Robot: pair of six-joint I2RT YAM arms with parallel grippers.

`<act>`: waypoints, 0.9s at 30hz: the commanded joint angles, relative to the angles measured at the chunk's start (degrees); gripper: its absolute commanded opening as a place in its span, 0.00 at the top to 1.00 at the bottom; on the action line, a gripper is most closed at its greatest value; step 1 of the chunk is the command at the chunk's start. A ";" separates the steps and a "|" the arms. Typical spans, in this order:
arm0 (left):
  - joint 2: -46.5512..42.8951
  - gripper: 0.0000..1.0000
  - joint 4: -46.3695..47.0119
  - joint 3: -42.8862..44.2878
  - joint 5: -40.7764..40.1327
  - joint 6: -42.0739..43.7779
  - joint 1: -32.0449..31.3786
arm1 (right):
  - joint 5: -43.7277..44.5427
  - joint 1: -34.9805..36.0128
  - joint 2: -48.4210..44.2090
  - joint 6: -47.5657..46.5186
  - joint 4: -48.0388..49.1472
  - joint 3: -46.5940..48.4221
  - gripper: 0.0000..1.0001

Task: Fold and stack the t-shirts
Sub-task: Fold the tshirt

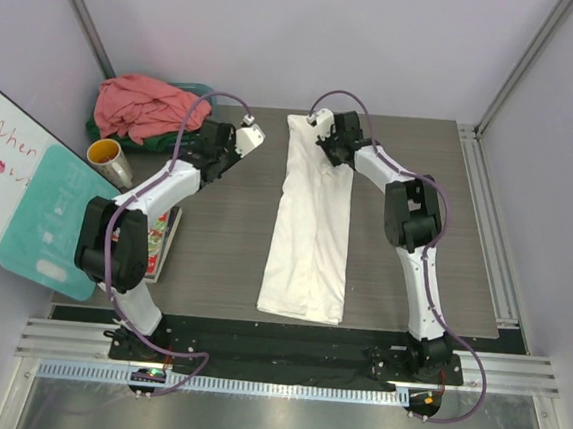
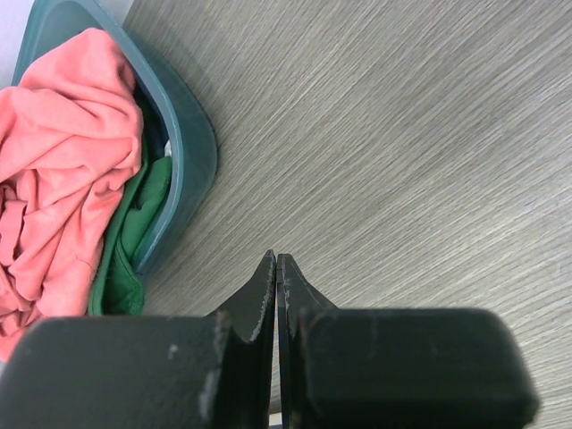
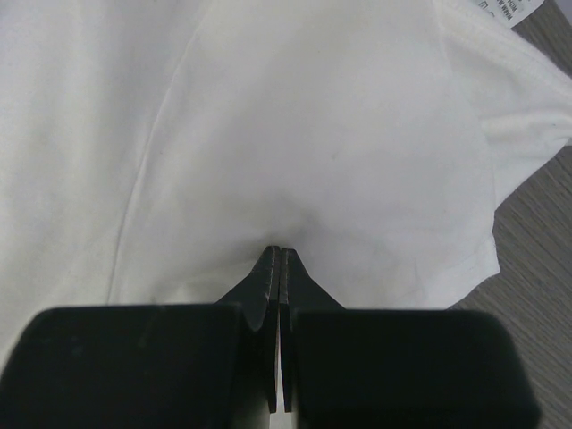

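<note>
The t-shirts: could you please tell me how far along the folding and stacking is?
Done: the white shirt lies folded into a long strip on the table. In hand: the right gripper, shut, pinches its far end. Remaining: the pink shirt and green shirt sit crumpled in the basin; nothing is stacked.

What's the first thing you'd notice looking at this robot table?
The long white t-shirt, folded into a narrow strip down the middle of the table, with the right end effector pinching its far end. Next, the salmon-pink t-shirt heaped in the teal basin at the far left corner.
</note>
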 commanded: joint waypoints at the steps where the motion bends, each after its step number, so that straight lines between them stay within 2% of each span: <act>1: 0.95 1.00 1.39 2.40 0.80 -0.77 0.05 | 4.22 0.01 3.23 -2.63 1.33 0.84 0.99; 6: 1.91 1.00 2.18 2.57 0.10 -1.47 -0.13 | 12.48 0.09 3.41 -4.56 8.70 -0.48 0.99; 10: 2.18 1.00 4.02 2.13 0.53 -2.09 -0.22 | 15.05 0.09 1.40 -3.78 12.23 -0.31 0.98; 12: 2.00 0.97 3.94 2.22 2.02 -2.00 -0.30 | 15.05 0.35 -0.44 -2.12 12.06 0.31 0.90; 13: 1.39 0.93 4.02 2.13 2.73 -1.65 -0.30 | 15.05 0.71 -3.33 -1.59 11.71 0.22 0.75; 14: 1.04 0.79 4.11 2.05 3.52 -1.56 -0.39 | 14.96 0.80 -4.92 -0.97 11.18 -0.56 0.68; 16: -1.15 0.61 4.55 0.91 7.02 -0.78 -0.30 | 13.56 1.23 -11.05 0.00 10.56 -2.41 0.52; 17: -2.56 0.43 4.90 0.03 8.61 0.88 -0.30 | 11.73 1.32 -13.53 -0.17 10.21 -5.90 0.50; 19: -5.19 0.28 7.52 -4.27 15.69 3.96 -0.30 | 9.00 2.02 -18.36 -4.01 9.60 -10.48 0.45; 20: -8.25 0.14 8.32 -5.85 18.18 8.41 -0.30 | 6.46 2.46 -23.60 -6.30 8.29 -15.81 0.44; 21: -9.59 0.07 9.55 -9.08 21.33 11.07 -0.30 | 5.04 2.81 -26.09 -9.46 7.49 -18.91 0.43; 22: -10.91 0.02 9.91 -10.77 26.15 13.88 -0.30 | 3.20 3.51 -29.16 -15.67 6.44 -22.07 0.40; 23: -13.18 0.00 10.17 -13.57 29.16 20.35 -0.30 | -1.69 3.70 -34.24 -19.21 3.38 -28.02 0.37; 25: -14.96 0.00 10.44 -16.22 36.26 27.05 -0.30 | -4.80 4.40 -39.72 -23.80 0.99 -33.50 0.28; 27: -16.89 0.00 10.70 -20.00 39.98 36.43 -0.30 | -6.48 5.53 -45.44 -30.22 -4.72 -38.44 0.27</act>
